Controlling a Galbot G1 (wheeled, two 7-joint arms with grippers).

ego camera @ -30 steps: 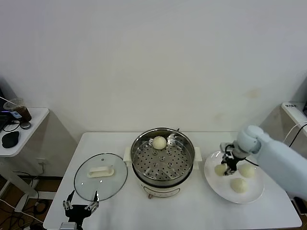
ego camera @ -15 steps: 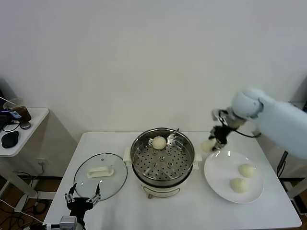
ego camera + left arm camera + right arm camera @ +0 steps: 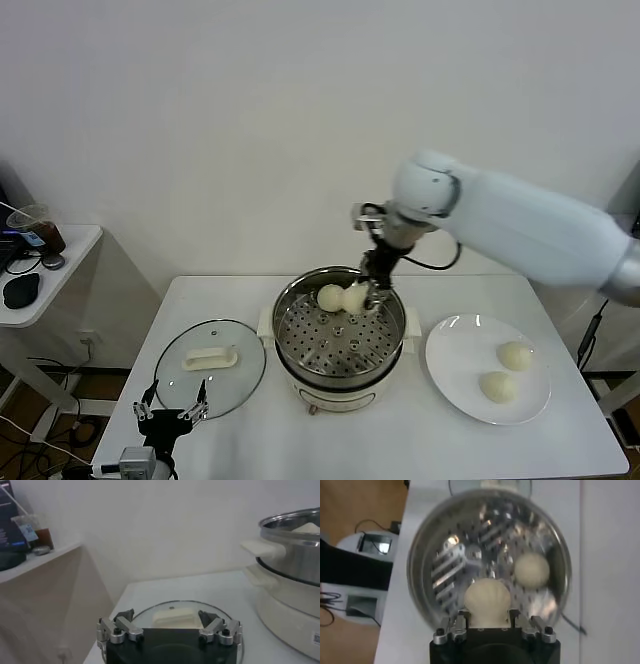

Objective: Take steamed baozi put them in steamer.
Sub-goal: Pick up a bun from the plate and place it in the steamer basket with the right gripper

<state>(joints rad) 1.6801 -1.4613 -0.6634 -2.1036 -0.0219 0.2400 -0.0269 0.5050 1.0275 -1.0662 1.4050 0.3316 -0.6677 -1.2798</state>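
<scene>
Two arms on my screen, one busy: my right gripper (image 3: 366, 293) hangs over the far side of the steamer (image 3: 340, 335), jaws closed on one baozi (image 3: 487, 597) held above the perforated floor. A second baozi (image 3: 331, 297) lies inside just beside it. Two buns (image 3: 506, 371) sit on the white plate (image 3: 452, 375). My left gripper (image 3: 170, 628) waits spread wide near the glass lid (image 3: 210, 368).

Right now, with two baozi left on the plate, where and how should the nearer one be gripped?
Grip the nearer baozi across its widest middle, coming straight down from above. It is a smooth round dome sitting flat on the plate, apart from the other bun, so both sides are free. The right claw holds its current bun the same way, over the steamer.
</scene>
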